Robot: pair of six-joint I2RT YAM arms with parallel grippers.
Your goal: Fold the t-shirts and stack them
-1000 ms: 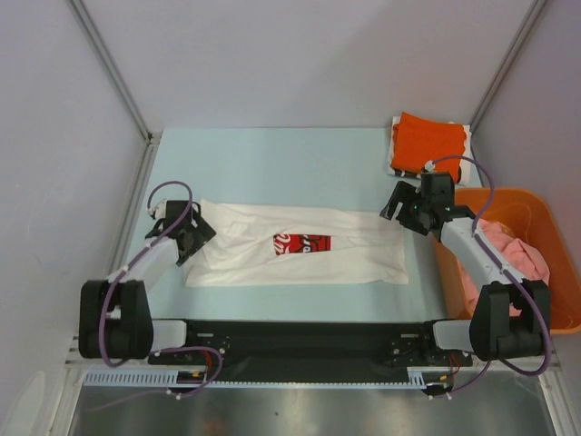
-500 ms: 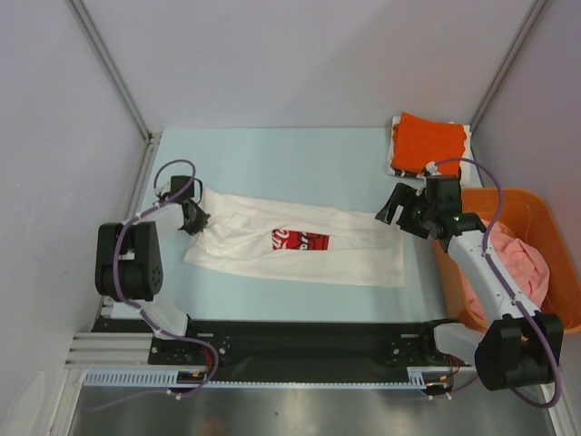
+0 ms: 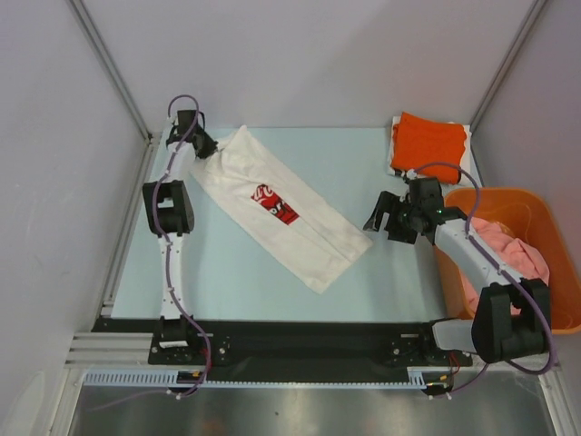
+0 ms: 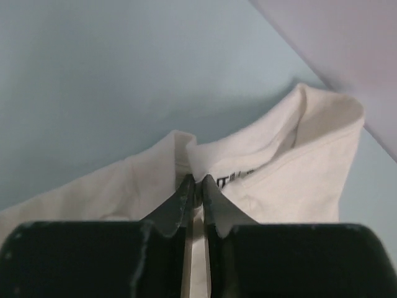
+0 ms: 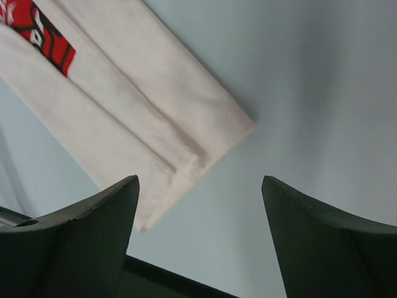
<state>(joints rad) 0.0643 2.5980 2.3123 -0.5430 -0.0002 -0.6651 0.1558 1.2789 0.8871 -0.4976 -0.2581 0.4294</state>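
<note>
Soft white cloth t-shirt, folded into a long flat strip, red-and-black print unreadable, lies diagonally left of the orange plastic basket. My left gripper pinches its collar, label text illegible. My right gripper gapes empty, between shirt and basket.

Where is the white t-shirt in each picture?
Top external: white t-shirt slants from far left to the middle.
Left wrist: its collar, pinched by the left gripper.
Right wrist: its other end, upper left.
Shared landmark: red print, top and right wrist views.
</note>
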